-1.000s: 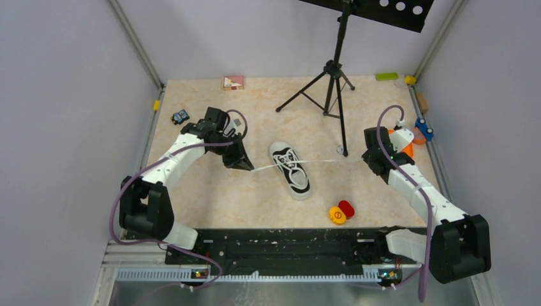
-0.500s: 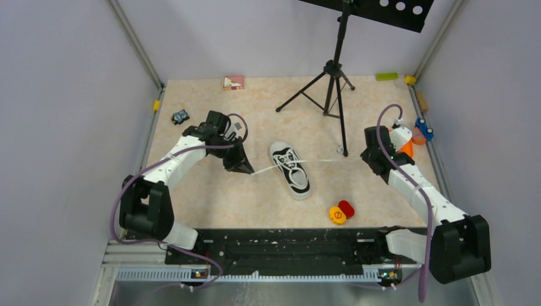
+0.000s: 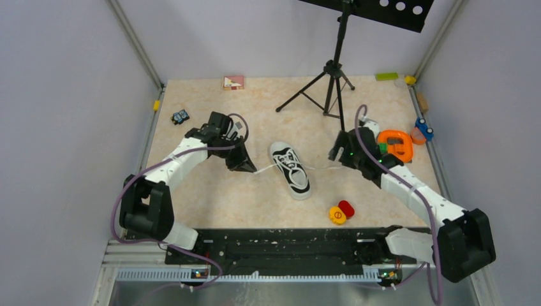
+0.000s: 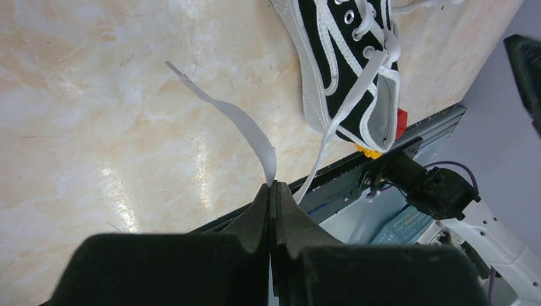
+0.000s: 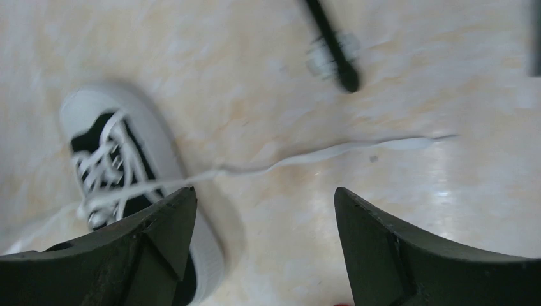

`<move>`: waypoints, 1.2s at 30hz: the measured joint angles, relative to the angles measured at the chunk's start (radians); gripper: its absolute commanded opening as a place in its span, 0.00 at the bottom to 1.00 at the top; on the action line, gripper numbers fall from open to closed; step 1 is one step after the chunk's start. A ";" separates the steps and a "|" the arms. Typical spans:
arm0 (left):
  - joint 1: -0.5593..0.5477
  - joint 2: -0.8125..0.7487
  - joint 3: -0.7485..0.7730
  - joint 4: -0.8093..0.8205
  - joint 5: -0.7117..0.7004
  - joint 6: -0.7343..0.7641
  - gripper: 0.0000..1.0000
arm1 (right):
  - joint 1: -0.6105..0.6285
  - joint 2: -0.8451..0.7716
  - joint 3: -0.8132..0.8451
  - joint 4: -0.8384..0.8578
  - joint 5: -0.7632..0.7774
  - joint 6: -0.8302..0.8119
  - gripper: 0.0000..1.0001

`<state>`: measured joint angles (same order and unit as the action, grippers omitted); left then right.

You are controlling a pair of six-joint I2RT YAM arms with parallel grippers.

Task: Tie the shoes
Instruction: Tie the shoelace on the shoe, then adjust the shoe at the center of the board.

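Note:
The shoe, a black sneaker with white laces and toe cap, lies on the table between the arms. My left gripper hovers just left of it, shut on the end of the left lace; in the left wrist view the lace rises out of the closed tips and the shoe lies beyond. My right gripper stands open, right of the shoe. The right lace lies loose on the table ahead of the right gripper, which holds nothing. The shoe shows at left.
A black tripod stands behind the shoe, one foot near the loose lace. A red and yellow piece lies at the front. An orange object and blue toy sit at right, a small toy at left.
My right gripper has opened, let go of the right lace and swung left toward the shoe; that lace now lies slack. My left gripper edged slightly right, still holding its lace.

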<state>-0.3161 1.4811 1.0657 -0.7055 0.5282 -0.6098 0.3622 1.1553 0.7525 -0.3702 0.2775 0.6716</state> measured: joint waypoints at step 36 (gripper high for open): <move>-0.001 0.000 0.036 -0.039 -0.014 0.015 0.00 | 0.423 0.227 0.116 -0.092 -0.229 0.346 0.37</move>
<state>-0.3172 1.4815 1.1015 -0.7444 0.5144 -0.5945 0.7853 1.3823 0.8684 -0.4618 0.0486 1.0176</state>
